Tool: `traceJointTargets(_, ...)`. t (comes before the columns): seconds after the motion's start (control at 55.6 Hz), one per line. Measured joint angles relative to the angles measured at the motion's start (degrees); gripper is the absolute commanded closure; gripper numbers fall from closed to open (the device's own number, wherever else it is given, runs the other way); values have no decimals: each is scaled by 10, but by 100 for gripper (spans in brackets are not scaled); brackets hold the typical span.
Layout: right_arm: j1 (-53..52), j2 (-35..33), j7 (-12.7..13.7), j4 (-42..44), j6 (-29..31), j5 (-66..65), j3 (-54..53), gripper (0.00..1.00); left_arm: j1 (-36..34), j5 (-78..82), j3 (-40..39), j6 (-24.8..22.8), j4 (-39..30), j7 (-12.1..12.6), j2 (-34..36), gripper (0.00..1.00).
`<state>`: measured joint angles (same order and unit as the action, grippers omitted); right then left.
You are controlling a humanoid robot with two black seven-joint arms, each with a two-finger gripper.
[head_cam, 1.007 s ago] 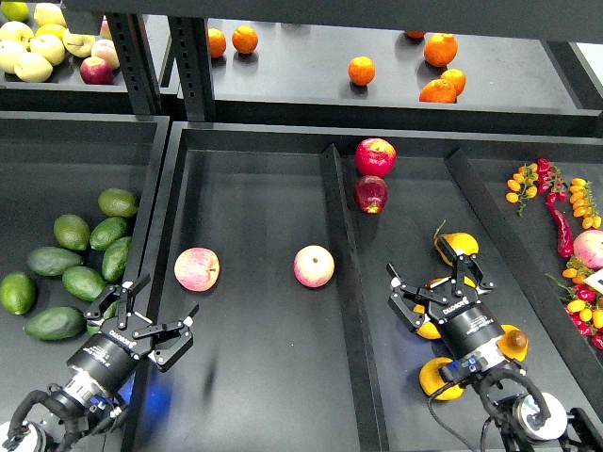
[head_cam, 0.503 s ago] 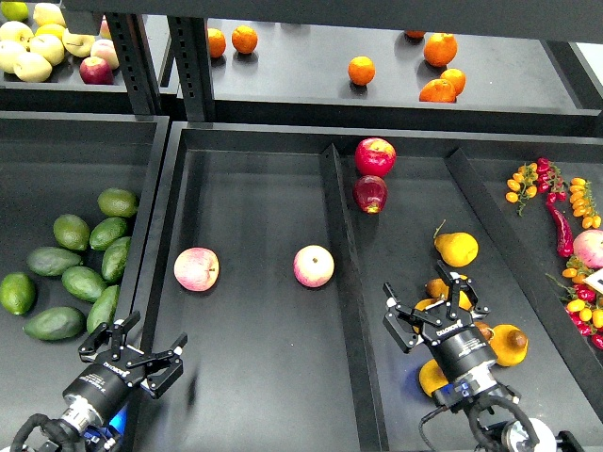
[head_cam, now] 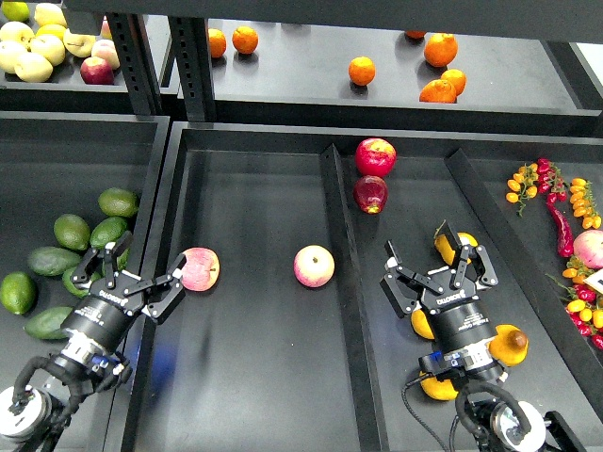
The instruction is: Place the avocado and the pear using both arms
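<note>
Avocados (head_cam: 72, 232) were heaped in the left bin, pears (head_cam: 509, 345) in the right; both judged smooth, bruisable, best gripped mid-body. Left claw (head_cam: 129, 276) and right claw (head_cam: 439, 273) were held spread, empty, above each.

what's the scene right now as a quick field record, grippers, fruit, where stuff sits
left gripper: open, empty, over the divider beside the avocados
right gripper: open, empty, over the pears
avocados: loose pile in the left bin
pears: cluster in the right compartment, partly hidden by the arm
pink-yellow apples: two in the middle compartment
red apples: two, far end of the right compartment
oranges: on the back shelf
</note>
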<state>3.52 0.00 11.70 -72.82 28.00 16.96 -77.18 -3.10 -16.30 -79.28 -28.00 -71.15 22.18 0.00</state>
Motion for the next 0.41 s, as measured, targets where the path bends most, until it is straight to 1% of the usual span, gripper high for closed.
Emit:
traceJointTargets(0.18,3,0,0,-17,0,0,-2,1,9,5,3,0,-49,0,0,1)
traceJointTargets(0.288,16,0,0,-17,0,0,-2,1,21,6,7,0,-64,0,0,1)
traceJointTargets(0.413,24,0,0,-15,0,0,-1,1,29,6,9,0,-66,0,0,1)
